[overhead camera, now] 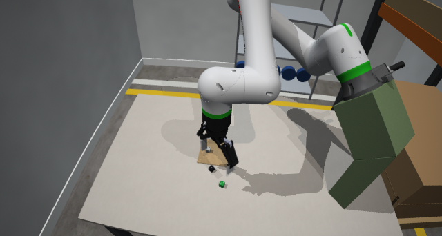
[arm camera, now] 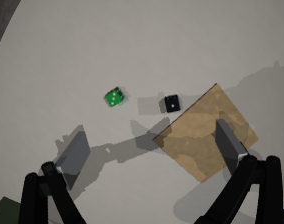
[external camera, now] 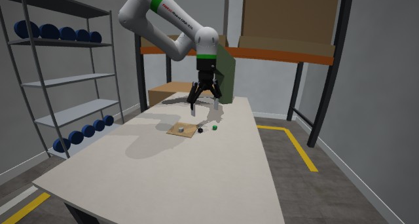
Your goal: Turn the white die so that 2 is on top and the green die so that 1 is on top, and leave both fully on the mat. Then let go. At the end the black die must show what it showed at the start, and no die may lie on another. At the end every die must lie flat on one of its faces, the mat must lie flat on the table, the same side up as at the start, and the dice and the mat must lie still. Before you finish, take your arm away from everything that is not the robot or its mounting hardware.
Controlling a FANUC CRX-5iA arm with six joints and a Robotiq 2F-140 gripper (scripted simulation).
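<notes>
Tan mat: flat square sheet of tan cardboard-like material [external camera: 183, 130] on the pale grey table top [external camera: 183, 185]; taken as the landmark for all places below.
White die: small white cube [external camera: 181, 129], resting on the mat, inside its edges; top face too small to read. Hidden behind a finger in the wrist view.
Black die: small black cube [arm camera: 171, 103], off the mat, just beside the middle of the edge nearest the green die; one white pip faces the wrist camera. Not to be disturbed.
Green die: small green cube [arm camera: 114, 96], off the mat, beyond the black die and well apart from the mat; appears flat on the table, face count unclear.
Gripper: black two-finger pincer [external camera: 203, 108] on a white arm with green bands, hanging above the mat's edge on the black-die side; fingers spread to their widest, nothing between them.
Step in hand (judged): approach to the green die, which must reach the mat with 1 up.
Method advised: carry the pincer past the black die at height, centre it over the green die, square the pads to two opposite faces, then descend straight; close only once both pads flank the cube.
Risk: a low sideways pass may knock the black die, which lies between the mat and the green die.
</notes>
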